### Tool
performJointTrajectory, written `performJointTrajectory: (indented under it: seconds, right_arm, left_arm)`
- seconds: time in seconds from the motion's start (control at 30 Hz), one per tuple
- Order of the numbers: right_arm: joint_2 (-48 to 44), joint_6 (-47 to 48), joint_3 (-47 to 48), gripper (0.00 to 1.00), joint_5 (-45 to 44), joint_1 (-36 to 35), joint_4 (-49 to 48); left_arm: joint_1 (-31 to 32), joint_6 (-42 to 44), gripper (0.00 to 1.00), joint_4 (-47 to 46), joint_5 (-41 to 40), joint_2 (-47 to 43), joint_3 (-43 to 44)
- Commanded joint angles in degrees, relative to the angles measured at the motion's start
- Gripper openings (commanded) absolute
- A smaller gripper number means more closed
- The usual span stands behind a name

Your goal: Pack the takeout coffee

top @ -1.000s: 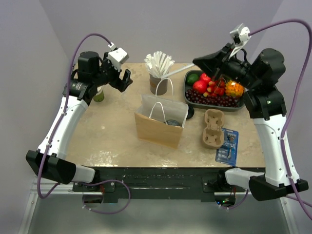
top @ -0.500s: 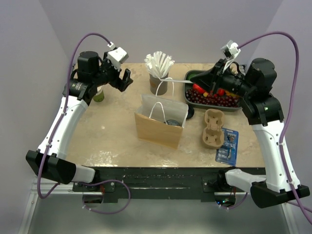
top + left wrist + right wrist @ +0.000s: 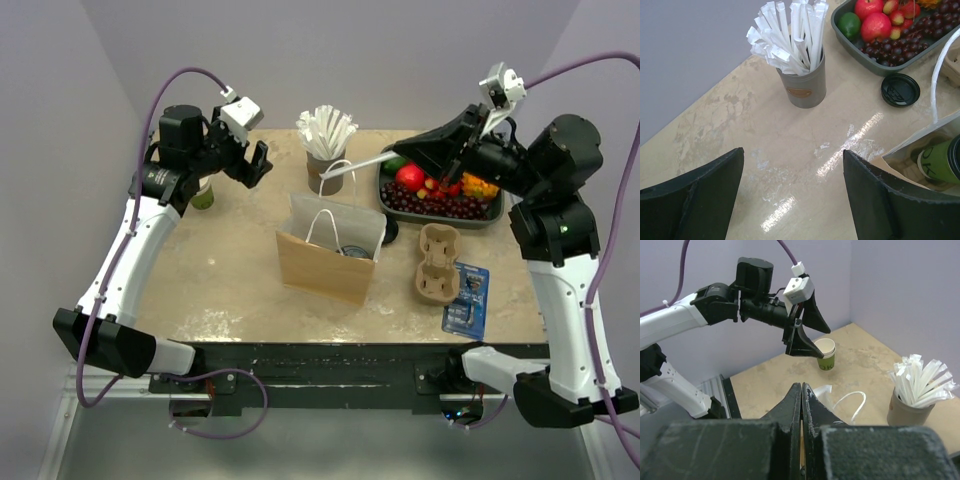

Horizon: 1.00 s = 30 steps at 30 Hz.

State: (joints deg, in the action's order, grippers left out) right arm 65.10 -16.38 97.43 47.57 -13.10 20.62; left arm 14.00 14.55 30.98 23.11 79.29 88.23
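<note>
Packing looks nearly done: the takeout coffee (image 3: 939, 161), a green cup with a black lid, lies tipped inside the brown paper bag (image 3: 325, 265) at the middle of the counter (image 3: 230, 270). The right end effector (image 3: 801, 387) is pinched closed on a wrapped white straw (image 3: 360, 163), holding it up by the fruit tray. The left end effector (image 3: 792, 200) hangs wide open and empty above the counter's far left. The next move probably calls for letting the straw go. A grey cup (image 3: 803, 86) behind the bag is full of wrapped white straws. The dark tray (image 3: 450, 219) holds apples, a lime and dark berries. A cardboard cup carrier (image 3: 435, 262) sits empty. A lidless green cup (image 3: 826, 355) stands far left, and a spare black lid (image 3: 900, 90) lies beside the bag.
</note>
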Motion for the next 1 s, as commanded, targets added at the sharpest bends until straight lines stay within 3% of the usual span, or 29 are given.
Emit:
performJointTrajectory:
  seconds: [0.0, 0.27, 0.37, 0.4, 0.43, 0.53, 0.67, 0.7, 0.83, 0.97]
  right_arm:
    - [0.1, 2.4, -1.5, 0.0, 1.3, 0.0, 3.7]
    - [1.3, 7.5, -5.9, 0.02, 1.7, -0.4, 9.9]
    - [4.7, 10.3, -3.6, 0.34, 3.2, -1.7, 14.8]
    - [5.6, 10.8, -2.5, 0.73, 2.6, -2.0, 15.8]
    - [6.3, 11.4, -1.5, 0.99, 2.3, -2.0, 16.9]
    - [8.2, 14.8, 3.7, 0.99, -2.3, -2.0, 17.5]
    - [11.9, 13.2, 13.4, 0.99, -16.6, -1.9, 17.2]
    - [13.0, 12.7, 15.5, 0.99, -25.2, -2.0, 17.6]
    - [22.6, 12.2, 30.0, 0.99, -42.3, -1.9, 24.7]
    - [22.1, 13.2, 28.9, 0.99, -51.7, -2.0, 20.4]
  left_arm:
    - [-0.4, 0.3, 0.84, -1.3, -0.2, -1.4, 0.0]
    - [-0.4, 0.3, 0.84, -1.6, -0.3, -1.3, -0.6]
    - [-0.4, 0.4, 0.84, -1.9, -0.4, -1.1, -0.5]
    - [-0.4, 0.3, 0.84, -2.0, -0.4, -0.7, -0.2]
    - [-0.4, 0.0, 0.85, -2.1, -0.4, -0.6, -0.2]
    - [-0.4, -0.1, 0.85, -2.3, -0.3, -0.1, 0.4]
    - [-0.4, -1.5, 0.85, -3.6, -2.4, 0.7, 1.7]
    - [-0.4, -1.8, 0.86, -3.9, -4.0, 1.1, 2.8]
    - [-1.1, -3.8, 1.0, -6.2, -11.3, 2.3, 7.2]
    - [-6.3, -8.8, 1.0, -8.2, -12.9, 4.3, 13.0]
